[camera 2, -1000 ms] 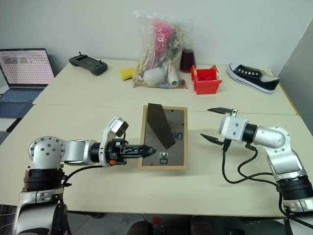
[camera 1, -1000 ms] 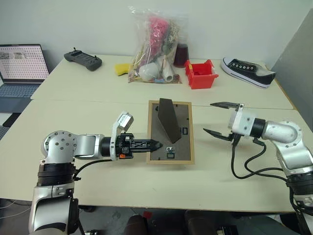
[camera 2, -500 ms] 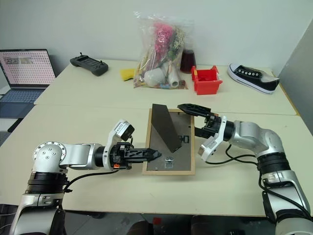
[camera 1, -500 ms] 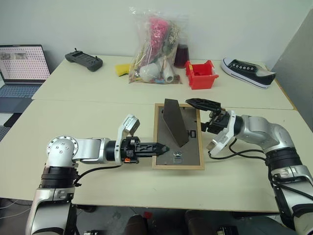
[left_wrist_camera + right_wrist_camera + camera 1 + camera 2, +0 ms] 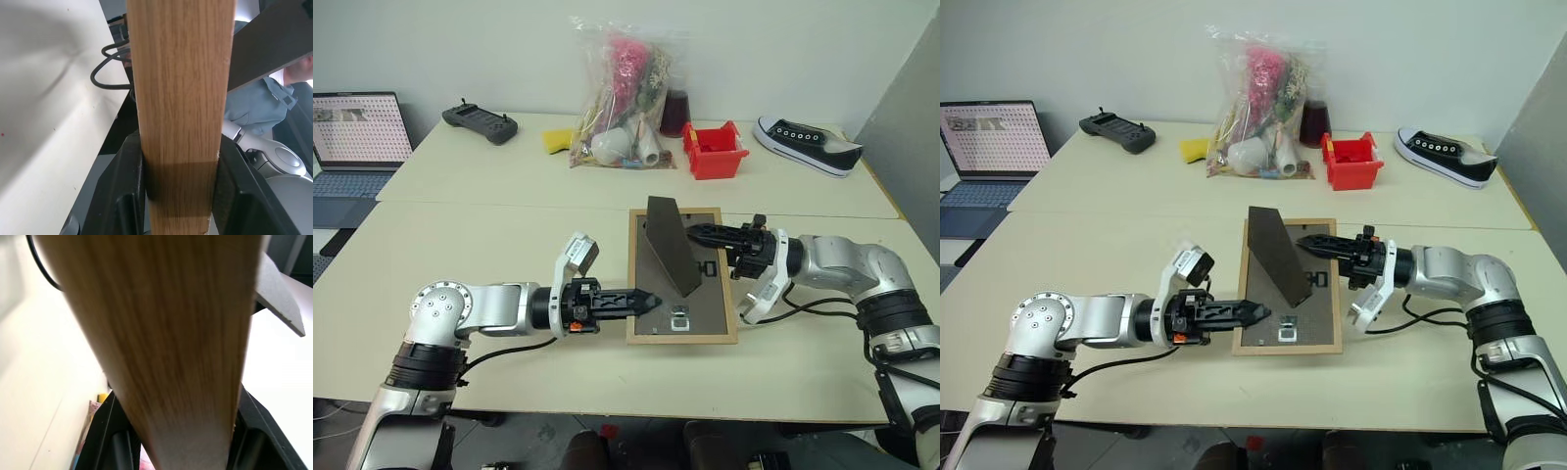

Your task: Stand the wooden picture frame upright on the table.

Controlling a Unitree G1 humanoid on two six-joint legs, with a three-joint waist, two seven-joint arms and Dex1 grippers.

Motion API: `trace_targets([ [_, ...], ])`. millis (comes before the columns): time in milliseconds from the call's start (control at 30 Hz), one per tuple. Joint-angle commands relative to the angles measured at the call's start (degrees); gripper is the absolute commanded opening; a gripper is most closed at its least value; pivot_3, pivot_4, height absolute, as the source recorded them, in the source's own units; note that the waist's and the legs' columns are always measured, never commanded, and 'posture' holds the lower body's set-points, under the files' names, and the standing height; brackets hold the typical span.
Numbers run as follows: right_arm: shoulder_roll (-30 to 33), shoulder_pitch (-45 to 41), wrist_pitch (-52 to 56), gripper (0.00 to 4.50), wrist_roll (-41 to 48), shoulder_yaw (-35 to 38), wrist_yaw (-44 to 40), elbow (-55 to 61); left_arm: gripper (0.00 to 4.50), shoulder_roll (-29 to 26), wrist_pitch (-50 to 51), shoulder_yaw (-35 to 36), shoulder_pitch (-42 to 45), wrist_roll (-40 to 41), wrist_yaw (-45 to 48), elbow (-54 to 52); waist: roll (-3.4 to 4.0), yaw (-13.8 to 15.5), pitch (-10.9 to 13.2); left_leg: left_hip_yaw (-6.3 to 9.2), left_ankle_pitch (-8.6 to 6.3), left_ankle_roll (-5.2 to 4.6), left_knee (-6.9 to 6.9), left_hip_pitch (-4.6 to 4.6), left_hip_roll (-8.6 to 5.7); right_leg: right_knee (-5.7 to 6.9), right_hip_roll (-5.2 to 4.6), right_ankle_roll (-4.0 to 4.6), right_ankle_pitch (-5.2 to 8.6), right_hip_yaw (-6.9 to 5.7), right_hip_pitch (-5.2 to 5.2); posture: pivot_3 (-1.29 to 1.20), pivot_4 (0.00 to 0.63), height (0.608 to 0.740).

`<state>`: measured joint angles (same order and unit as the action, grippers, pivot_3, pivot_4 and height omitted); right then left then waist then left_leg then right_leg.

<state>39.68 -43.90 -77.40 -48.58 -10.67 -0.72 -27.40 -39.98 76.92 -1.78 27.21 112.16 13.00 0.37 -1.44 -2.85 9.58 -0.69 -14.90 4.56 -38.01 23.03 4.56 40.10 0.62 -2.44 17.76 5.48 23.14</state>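
1. The wooden picture frame (image 5: 683, 277) is held back-up above the near section of the counter (image 5: 489, 245), its dark easel leg (image 5: 670, 245) folded out and rising from the back.
2. My left fingers (image 5: 641, 300) reach in level from the frame's left side and are clamped on its left wooden border, near the lower corner; the left wrist view shows the light wood strip pinched between both black pads.
3. My right fingers (image 5: 705, 234) come in from the frame's right side, closed over its right border near the upper corner; the right wrist view shows wood wedged between them.
4. Nearer me than the frame's bottom border, bare counter runs to the front edge.
5. Beyond the frame's top border lies the seam (image 5: 509, 206) between the counter's two sections, close by.
6. Farther behind the frame stand a red bin (image 5: 715, 149) and a clear bag of oddments (image 5: 622, 93), well apart from it.
7. Behind and to the frame's right, a black sneaker (image 5: 808, 143) lies near the far edge; far to its left sit a controller (image 5: 480, 120) and a laptop (image 5: 357, 137).
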Motion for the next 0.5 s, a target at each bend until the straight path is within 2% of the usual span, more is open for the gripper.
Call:
trace_targets([
  [33, 0.9, -2.5, -0.6, 1.34, 4.8, -0.1, 0.9, -0.8, 2.75, -2.1, -2.0, 1.8, -0.1, -0.3, -0.1, -0.8, 0.0, -0.1, 0.0, 0.0, 0.0, 0.0, 0.0, 0.0, 0.0, 0.0, 0.0, 0.0, 0.0, 0.02, 0.0, 0.0, 0.15, 0.74],
  [167, 0.6, -3.4, 2.5, 1.34, 16.6, -5.4, -5.9, -5.6, 3.56, -6.2, -4.6, 6.7, 0.3, -2.0, 0.6, 0.7, 0.0, -0.3, 0.0, -0.08, 0.0, 0.0, 0.01, 0.0, 0.02, 0.0, 0.02, 0.0, 0.0, 0.0, 0.0, 0.0, 0.15, 0.74],
  [233, -0.1, -2.9, 7.4, 1.34, 26.8, -8.8, -12.7, -6.4, 4.02, -7.9, -6.2, 9.4, 0.0, -3.7, 0.5, 0.3, 0.0, -0.4, 0.0, -0.09, -0.01, -0.01, 0.03, -0.01, 0.04, 0.01, 0.03, 0.01, 0.0, -0.01, 0.0, 0.0, 0.15, 0.74],
  [267, -0.6, -2.2, 11.0, 1.34, 33.1, -10.4, -17.2, -5.3, 4.11, -8.8, -7.1, 11.0, -0.4, -5.3, 0.6, -0.9, 0.0, -0.5, 0.0, -0.09, -0.01, -0.01, 0.04, -0.02, 0.05, 0.0, 0.03, 0.01, 0.01, -0.01, -0.02, 0.0, 0.15, 0.74],
  [333, -2.0, -0.6, 20.4, 1.34, 45.0, -13.2, -28.1, -2.1, 4.49, -10.0, -10.6, 13.5, -2.2, -13.3, 0.3, -5.5, 0.0, -0.5, 0.0, -0.03, -0.01, -0.02, 0.05, -0.02, 0.05, -0.01, 0.01, 0.01, 0.0, 0.01, -0.02, 0.0, 0.15, 0.74],
  [400, -4.4, 1.2, 37.7, 1.34, 58.4, -13.6, -39.9, 3.6, 4.5, -10.0, -16.5, 15.1, -4.7, -23.5, -1.1, -11.2, 0.0, -0.4, 0.0, 0.07, -0.01, -0.02, 0.05, -0.02, 0.08, -0.05, 0.0, 0.01, 0.0, 0.01, -0.06, 0.0, 0.15, 0.74],
  [500, -8.1, 1.7, 62.6, 1.34, 71.5, -11.9, -48.9, 8.9, 4.5, -10.1, -24.8, 14.2, -8.3, -39.1, -1.0, -20.8, 0.01, -0.4, 0.0, 0.14, 0.0, 0.0, 0.06, -0.04, 0.14, -0.05, -0.02, 0.02, 0.0, -0.02, -0.09, 0.0, 0.15, 0.74],
])
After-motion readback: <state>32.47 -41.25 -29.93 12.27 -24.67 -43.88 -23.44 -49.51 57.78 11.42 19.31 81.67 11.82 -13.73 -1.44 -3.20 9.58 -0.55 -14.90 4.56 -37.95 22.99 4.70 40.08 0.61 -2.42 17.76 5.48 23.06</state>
